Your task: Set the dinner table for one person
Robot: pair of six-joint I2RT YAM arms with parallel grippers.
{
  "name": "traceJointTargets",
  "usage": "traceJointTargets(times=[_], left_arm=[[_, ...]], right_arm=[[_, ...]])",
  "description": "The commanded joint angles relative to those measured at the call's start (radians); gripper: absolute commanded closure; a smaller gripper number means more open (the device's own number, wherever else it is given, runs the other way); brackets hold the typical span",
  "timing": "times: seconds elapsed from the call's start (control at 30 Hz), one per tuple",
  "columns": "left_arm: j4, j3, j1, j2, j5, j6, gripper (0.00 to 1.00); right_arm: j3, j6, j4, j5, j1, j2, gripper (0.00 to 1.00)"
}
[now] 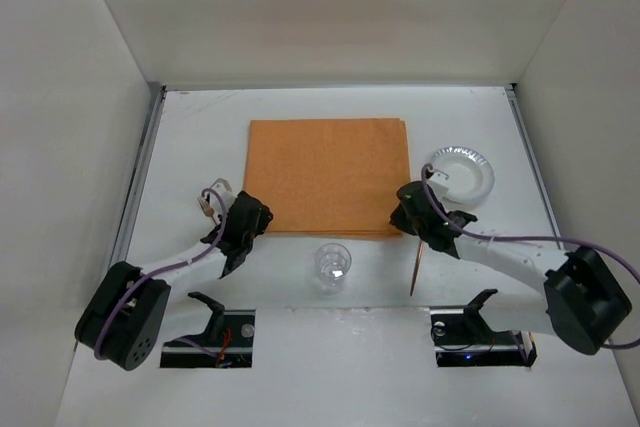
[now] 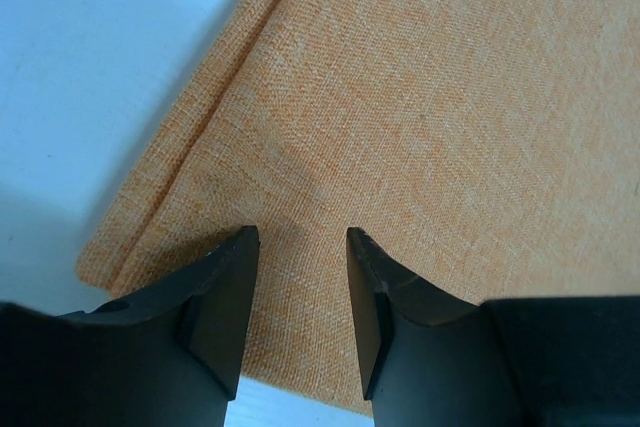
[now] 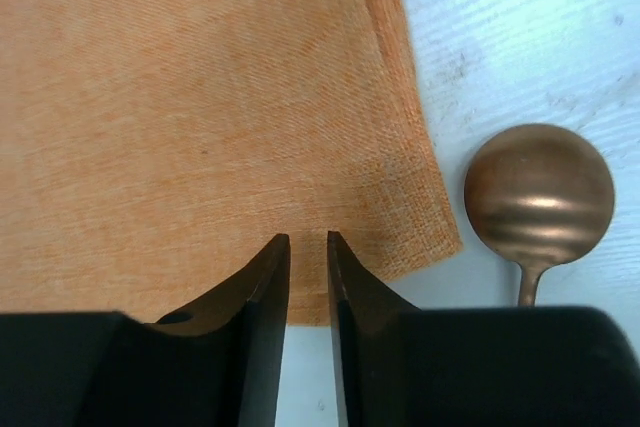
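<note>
We find the left claw [image 2: 300, 235] released over a corner of the orange mat [image 2: 420, 117]; the right claw [image 3: 308, 239] stands nearly clenched at another corner, and it grasps nothing; the table [image 1: 200, 137] lies beneath both claws.

Spoon [image 3: 538, 195] handle hidden behind right fingers [image 3: 255, 332]; mat [image 3: 200, 97] cut off by frame

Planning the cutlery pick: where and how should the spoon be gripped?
Probably the thin handle of the spoon, from straight above with the right fingers straddling it sideways. It lies flat on the dinner table, handle pointing toward the bases; the rounded bowl near the orange mat offers little to pinch.
</note>
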State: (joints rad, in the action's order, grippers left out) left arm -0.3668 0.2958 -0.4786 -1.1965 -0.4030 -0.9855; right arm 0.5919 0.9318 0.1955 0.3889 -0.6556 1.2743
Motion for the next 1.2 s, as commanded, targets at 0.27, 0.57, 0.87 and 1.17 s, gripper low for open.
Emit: traceJointTargets(times=[0.27,0.57,0.87,1.17], left_arm=[[-0.03,0.082,-0.016,0.23,-0.025,0.148,0.56],[-0.239,-0.058,0.013,0.258,0.006,0.231,0.57],[-0.25,-0.049,0.013,0.17,0.024,0.185,0.57],[-0.261,-0.058,0.021,0.173,0.029,0.18,0.56]], right_arm=[[0.008,-0.03,-0.065,0.077,0.17,-0.367,0.41],[-0.119,0.059,-0.039,0.047,0.529,-0.518,0.38],[-0.153,0.111,-0.205,-0.108,0.768,-0.273,0.37],[-0.191,0.14,-0.476,-0.217,0.817,-0.05,0.37]])
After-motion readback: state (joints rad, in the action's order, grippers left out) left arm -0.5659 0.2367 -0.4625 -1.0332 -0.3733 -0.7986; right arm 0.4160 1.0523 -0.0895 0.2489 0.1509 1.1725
